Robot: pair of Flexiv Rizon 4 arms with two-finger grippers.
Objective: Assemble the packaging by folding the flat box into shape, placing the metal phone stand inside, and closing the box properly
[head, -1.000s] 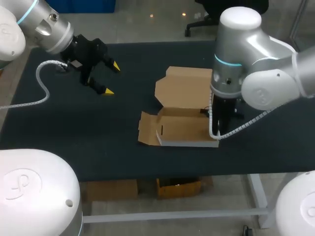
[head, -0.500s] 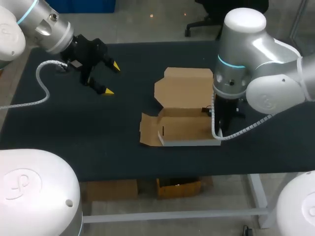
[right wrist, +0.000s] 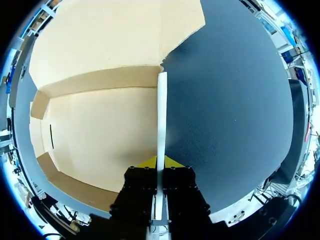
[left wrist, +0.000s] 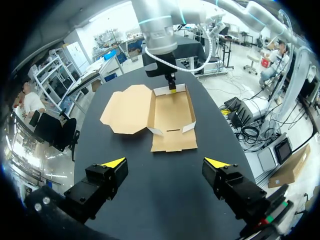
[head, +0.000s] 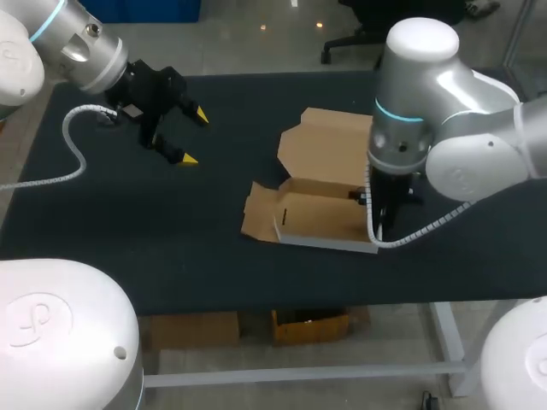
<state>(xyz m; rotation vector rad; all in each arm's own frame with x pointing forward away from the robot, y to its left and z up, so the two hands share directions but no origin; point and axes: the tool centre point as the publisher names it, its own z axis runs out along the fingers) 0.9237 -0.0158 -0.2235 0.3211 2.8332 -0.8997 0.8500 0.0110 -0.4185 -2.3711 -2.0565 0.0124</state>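
Observation:
A brown cardboard box (head: 312, 220) lies open on the black table, its walls partly raised and its lid (head: 329, 149) spread flat behind it. At the box's right end my right gripper (head: 380, 220) points straight down. In the right wrist view that gripper (right wrist: 160, 161) is shut on the thin white-edged side wall (right wrist: 162, 110), one yellow tip on each face. My left gripper (head: 194, 137) hangs open over the table's back left, well clear of the box (left wrist: 172, 117), with nothing between its fingers (left wrist: 165, 162). No phone stand is in sight.
The black table (head: 171, 248) stretches bare to the left of and in front of the box. A small side flap (head: 255, 213) sticks out at the box's left end. My left arm's white cable (head: 77, 154) hangs over the table's left edge.
My right gripper has pinched tighter on the side wall and turned the box a little, so its front edge now slants and the lid sits further right. The left arm has stayed put.

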